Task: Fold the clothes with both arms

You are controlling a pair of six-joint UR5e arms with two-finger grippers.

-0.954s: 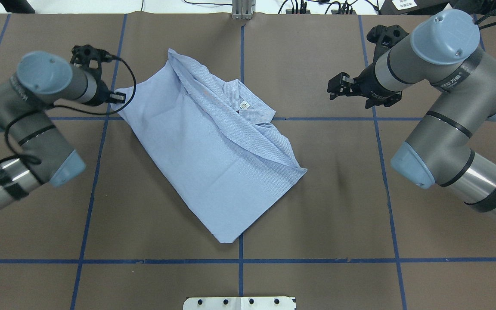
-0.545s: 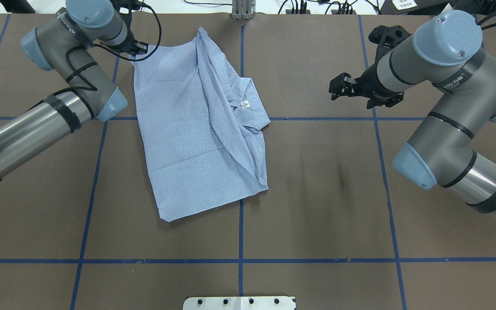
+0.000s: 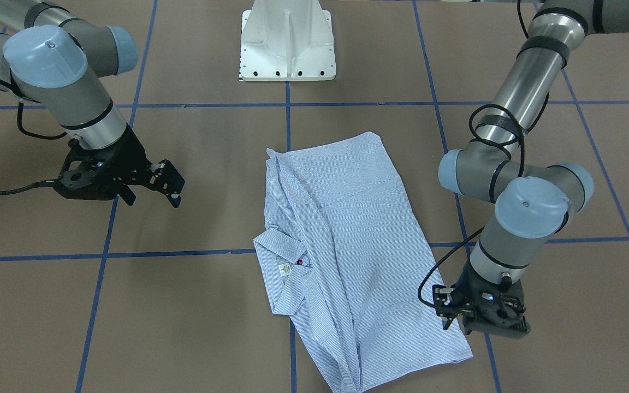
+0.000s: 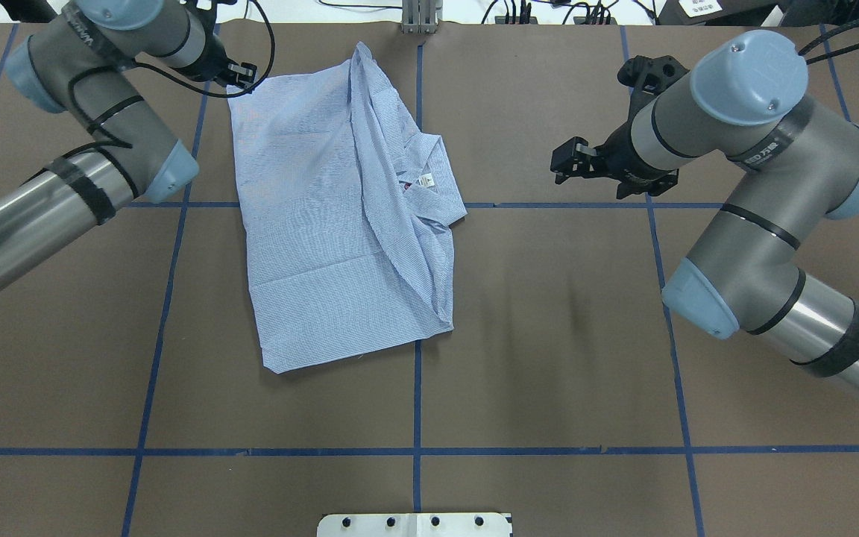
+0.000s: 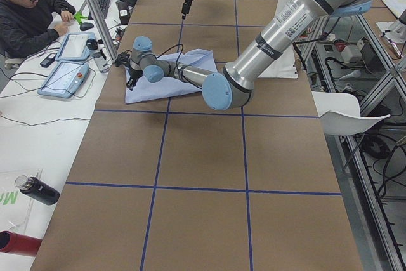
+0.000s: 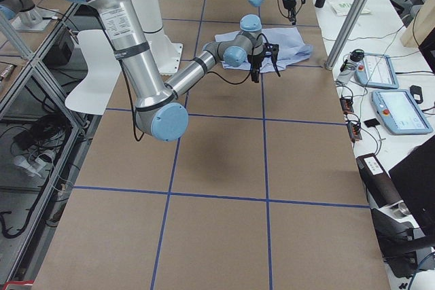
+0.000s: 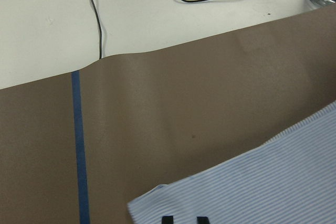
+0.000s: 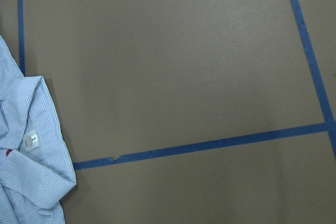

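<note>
Shirt (image 4: pixel 332 224) lies left of centre in the overhead frame, long axis running top to bottom. Left gripper (image 4: pixel 239 72) is opening above its upper-left corner; right gripper (image 4: pixel 565 160), fingers apart and empty, hovers well right of the collar.

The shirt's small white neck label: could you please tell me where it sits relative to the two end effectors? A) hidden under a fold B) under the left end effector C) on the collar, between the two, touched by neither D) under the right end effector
C: the label lies exposed on the shirt collar, with the left end effector at the far corner and the right end effector off the cloth.
</note>
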